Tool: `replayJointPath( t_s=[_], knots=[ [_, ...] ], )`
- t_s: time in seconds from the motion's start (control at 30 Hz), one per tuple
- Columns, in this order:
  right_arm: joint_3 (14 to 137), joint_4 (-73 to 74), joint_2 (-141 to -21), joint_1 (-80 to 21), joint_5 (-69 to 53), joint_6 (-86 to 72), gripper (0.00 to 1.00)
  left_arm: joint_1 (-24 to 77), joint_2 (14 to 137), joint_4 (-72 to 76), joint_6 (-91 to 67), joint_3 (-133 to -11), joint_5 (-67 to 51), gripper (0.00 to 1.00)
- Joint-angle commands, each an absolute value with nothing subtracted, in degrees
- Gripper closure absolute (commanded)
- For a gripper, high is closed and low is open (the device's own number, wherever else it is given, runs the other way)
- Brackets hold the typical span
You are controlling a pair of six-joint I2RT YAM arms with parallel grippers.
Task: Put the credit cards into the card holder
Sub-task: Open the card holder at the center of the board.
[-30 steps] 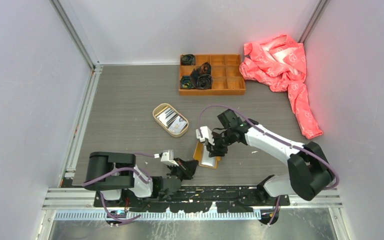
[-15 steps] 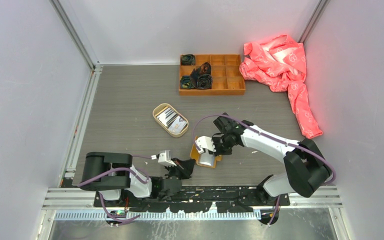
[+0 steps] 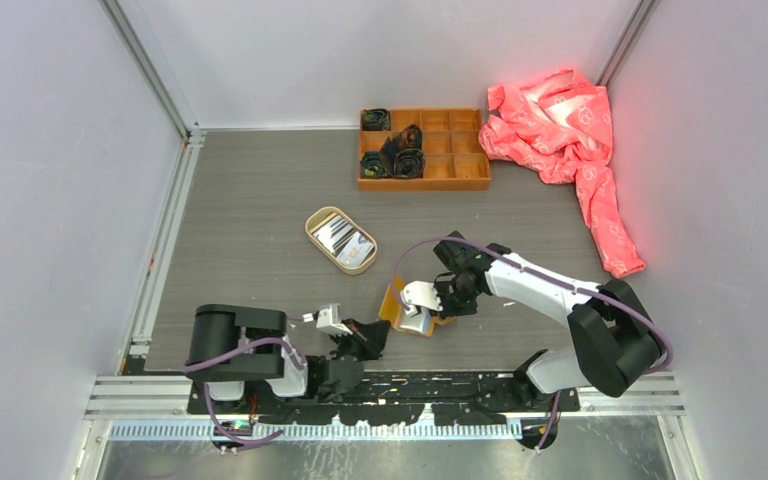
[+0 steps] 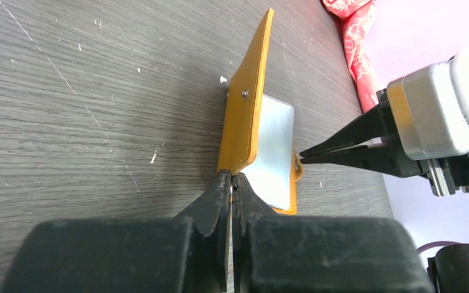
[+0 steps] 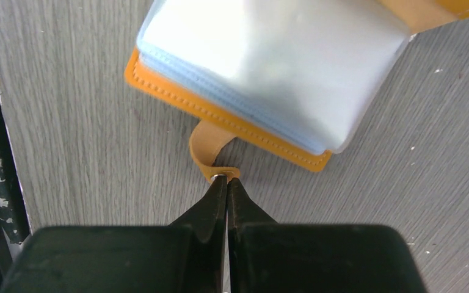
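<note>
The mustard-orange card holder (image 3: 400, 300) lies open near the table's front, between my two grippers. Its cover (image 4: 247, 116) stands tilted up, with clear plastic sleeves (image 5: 269, 61) showing inside. My left gripper (image 4: 231, 183) is shut on the cover's near edge. My right gripper (image 5: 226, 180) is shut on the tip of the holder's small snap strap (image 5: 204, 146), low on the table at the holder's other side. In the top view the left gripper (image 3: 378, 327) and the right gripper (image 3: 440, 314) flank the holder. The credit cards (image 3: 342, 238) lie stacked in an oval tan tray (image 3: 312, 222) behind it.
An orange wooden compartment box (image 3: 460, 150) with several dark rolled items stands at the back. A red patterned cloth (image 3: 560, 125) is heaped in the back right corner. Grey walls enclose the table on three sides.
My right gripper has come down toward the holder and its jaws have gone from part open to shut on the strap. The left gripper has kept its hold on the cover.
</note>
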State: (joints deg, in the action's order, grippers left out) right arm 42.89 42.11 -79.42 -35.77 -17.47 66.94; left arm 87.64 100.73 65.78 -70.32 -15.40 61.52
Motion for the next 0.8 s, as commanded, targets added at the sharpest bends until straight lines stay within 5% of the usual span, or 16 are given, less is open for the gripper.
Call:
replayJointPath(
  t_s=[0.0, 0.2, 0.5, 0.77],
  knots=[
    [43.9, 40.3, -79.2, -35.5, -16.8, 64.3, 0.93, 87.9, 106.0, 77.8, -68.8, -14.9, 62.3, 1.00],
    [46.7, 42.7, -76.0, -32.5, -24.1, 61.7, 0.88, 87.9, 107.3, 81.9, -64.4, -15.5, 62.0, 1.00],
    [42.6, 44.3, -63.9, -25.4, -46.3, 65.3, 0.62, 87.9, 103.0, 67.6, -61.4, -20.8, 64.1, 1.00],
    [40.1, 40.2, -70.1, -32.3, -35.5, 68.4, 0.71, 87.9, 101.4, 57.1, -62.9, -24.3, 65.6, 1.00]
  ],
)
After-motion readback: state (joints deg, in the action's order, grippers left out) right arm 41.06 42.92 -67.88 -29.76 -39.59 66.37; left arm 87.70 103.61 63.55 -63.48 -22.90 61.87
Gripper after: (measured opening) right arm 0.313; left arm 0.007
